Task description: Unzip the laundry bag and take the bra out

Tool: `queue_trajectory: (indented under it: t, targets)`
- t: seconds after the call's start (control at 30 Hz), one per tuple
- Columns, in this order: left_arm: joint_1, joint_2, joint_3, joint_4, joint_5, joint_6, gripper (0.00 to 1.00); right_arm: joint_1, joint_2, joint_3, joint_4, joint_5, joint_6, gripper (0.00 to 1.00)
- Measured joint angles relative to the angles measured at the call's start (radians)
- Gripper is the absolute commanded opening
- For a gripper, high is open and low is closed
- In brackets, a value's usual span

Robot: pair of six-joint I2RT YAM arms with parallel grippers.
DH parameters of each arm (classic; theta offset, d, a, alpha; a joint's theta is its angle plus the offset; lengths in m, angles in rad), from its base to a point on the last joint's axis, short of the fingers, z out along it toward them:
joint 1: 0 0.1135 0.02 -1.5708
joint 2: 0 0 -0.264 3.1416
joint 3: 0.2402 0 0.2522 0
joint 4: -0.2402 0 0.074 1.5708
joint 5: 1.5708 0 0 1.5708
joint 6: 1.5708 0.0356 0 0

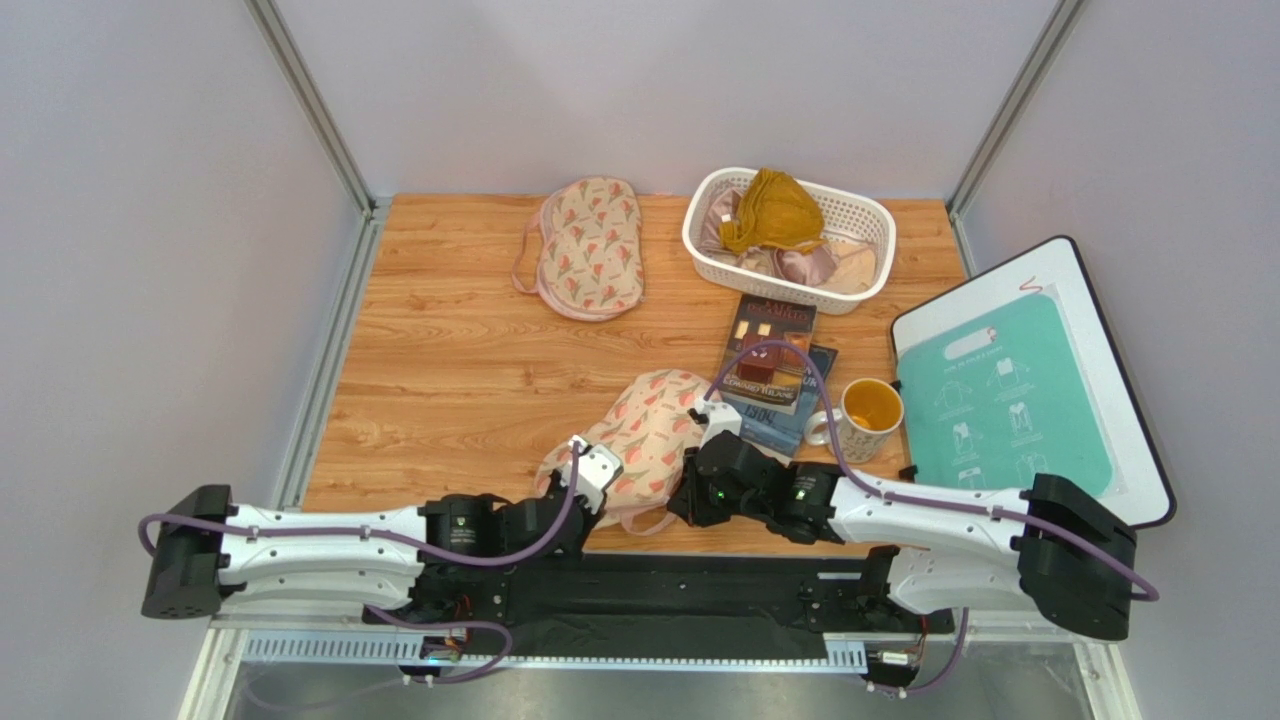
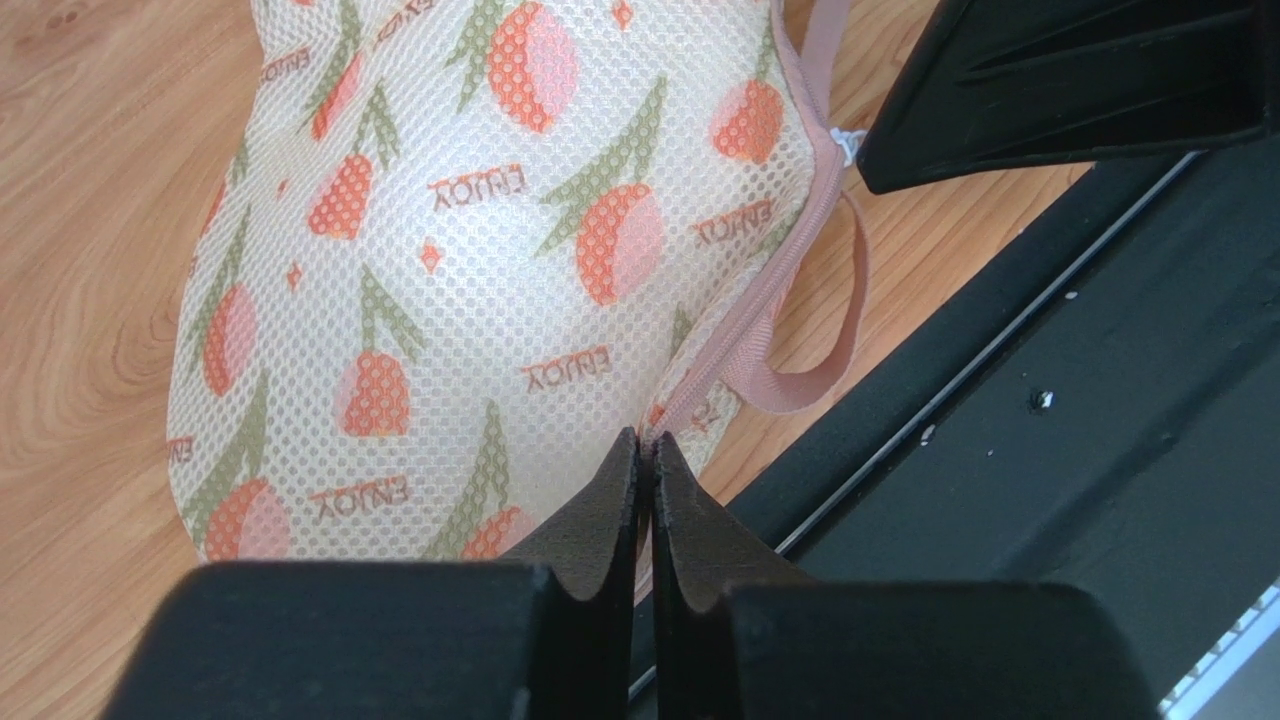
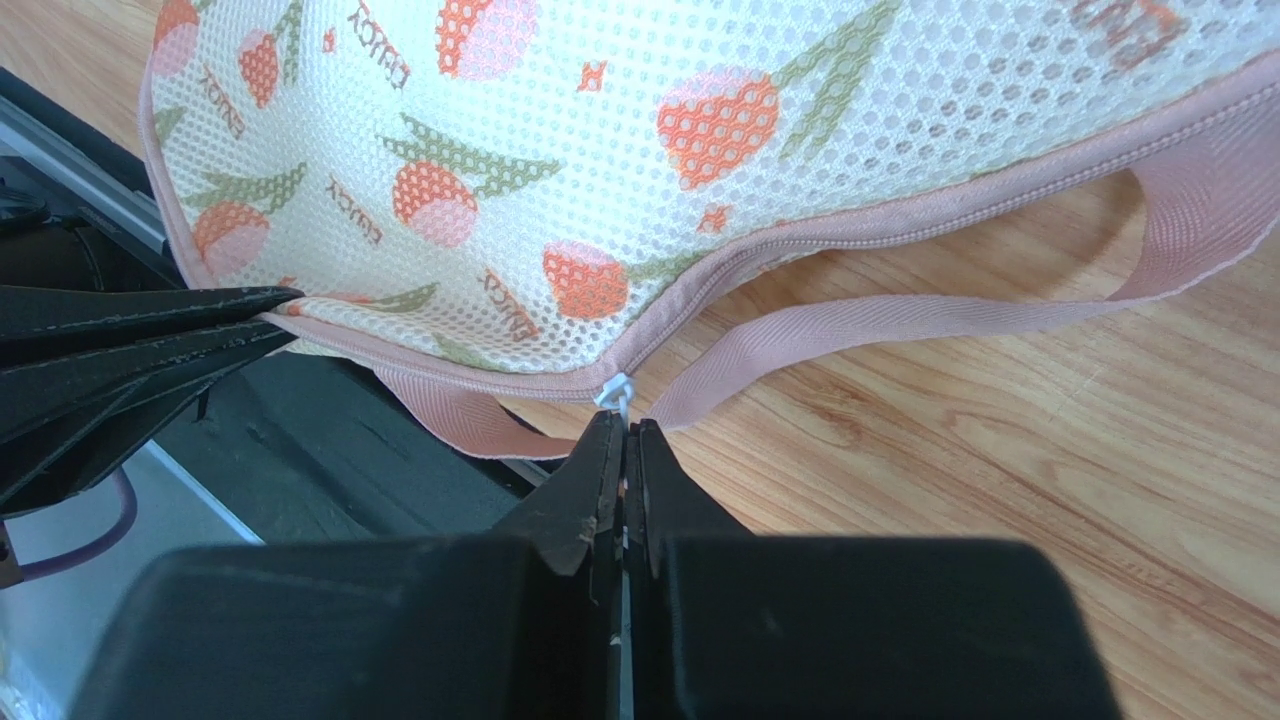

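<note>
The floral mesh laundry bag (image 1: 649, 435) lies at the near middle of the table, zipped, pink strap hanging off its near side. My left gripper (image 1: 589, 477) is shut on the bag's near pink edge (image 2: 661, 428); the bag (image 2: 451, 255) fills the left wrist view. My right gripper (image 1: 703, 450) is shut on the small silver zip pull (image 3: 613, 393) at the bag's pink seam (image 3: 781, 240). The bra is hidden. A second, alike laundry bag (image 1: 589, 248) lies at the back.
A white basket (image 1: 706, 243) at the back right holds a mustard garment (image 1: 771, 210) and pinkish satin cloth. Books (image 1: 769, 345), a yellow mug (image 1: 870, 413) and a white-and-teal board (image 1: 1022, 383) lie to the right. The black base rail (image 1: 646, 578) runs along the near edge.
</note>
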Motion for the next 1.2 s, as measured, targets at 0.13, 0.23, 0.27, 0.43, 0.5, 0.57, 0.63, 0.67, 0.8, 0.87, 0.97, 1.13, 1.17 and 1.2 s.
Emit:
queue_trajectory:
  t: [0.13, 0.23, 0.27, 0.43, 0.5, 0.57, 0.63, 0.67, 0.8, 0.87, 0.97, 1.13, 1.17, 1.2]
  targets:
    - [0.0, 0.017, 0.007, -0.023, 0.003, 0.009, 0.53, -0.002, 0.003, 0.0, -0.008, 0.001, -0.001, 0.0]
    - [0.0, 0.048, 0.023, -0.032, 0.014, 0.027, 0.63, -0.005, 0.016, 0.0, -0.015, 0.0, -0.001, 0.0]
    - [0.0, 0.059, 0.029, -0.031, 0.021, 0.033, 0.64, -0.005, 0.021, 0.0, -0.018, -0.001, -0.001, 0.0]
    - [0.0, 0.124, 0.072, 0.027, 0.062, 0.061, 0.7, -0.005, 0.04, 0.0, -0.018, -0.003, -0.001, 0.0]
    - [0.0, 0.15, 0.089, 0.06, 0.077, 0.068, 0.7, -0.005, 0.046, 0.0, -0.018, -0.004, -0.001, 0.0]
    - [0.0, 0.184, 0.104, 0.104, 0.101, 0.072, 0.7, -0.005, 0.049, 0.0, -0.018, -0.004, -0.001, 0.0]
    - [0.0, 0.225, 0.115, 0.15, 0.126, 0.075, 0.7, -0.005, 0.049, 0.0, -0.017, -0.005, -0.001, 0.0]
    - [0.0, 0.249, 0.119, 0.169, 0.134, 0.075, 0.7, -0.005, 0.049, 0.0, -0.017, -0.006, -0.001, 0.0]
    - [0.0, 0.332, 0.132, 0.204, 0.155, 0.075, 0.7, -0.005, 0.049, 0.0, -0.016, -0.011, -0.001, 0.0]
    - [0.0, 0.368, 0.136, 0.221, 0.158, 0.074, 0.7, -0.005, 0.049, 0.0, -0.016, -0.012, -0.001, 0.0]
    - [0.0, 0.408, 0.139, 0.236, 0.15, 0.073, 0.63, -0.005, 0.049, 0.0, -0.016, -0.013, -0.001, 0.0]
    - [0.0, 0.425, 0.139, 0.239, 0.121, 0.061, 0.25, -0.005, 0.049, 0.0, -0.016, -0.015, -0.001, 0.0]
    - [0.0, 0.425, 0.139, 0.239, 0.117, 0.06, 0.2, -0.005, 0.049, 0.0, -0.016, -0.015, -0.001, 0.0]
    - [0.0, 0.425, 0.139, 0.24, 0.113, 0.059, 0.11, -0.005, 0.049, 0.0, -0.016, -0.016, -0.001, 0.0]
